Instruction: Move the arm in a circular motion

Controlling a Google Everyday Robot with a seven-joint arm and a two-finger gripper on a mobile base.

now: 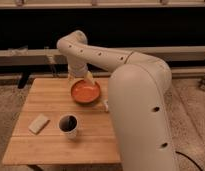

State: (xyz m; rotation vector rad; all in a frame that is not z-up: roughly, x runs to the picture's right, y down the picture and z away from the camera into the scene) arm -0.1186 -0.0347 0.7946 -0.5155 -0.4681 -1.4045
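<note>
Arm (138,100), hand (82,77) by one bowl (86,93), one cup (69,125), one pale block (39,123)

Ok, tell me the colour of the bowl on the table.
Orange bowl, clearest in the camera view; the gripper is at its far rim.

A wooden table (51,147) fills the lower left of the frame. An orange bowl (86,93) sits near its upper edge, with the gripper (86,78) at the bowl's upper rim. Lower down stands a white cup (69,126), dark inside, and a pale rectangular block (39,123) lies left of it.
</note>
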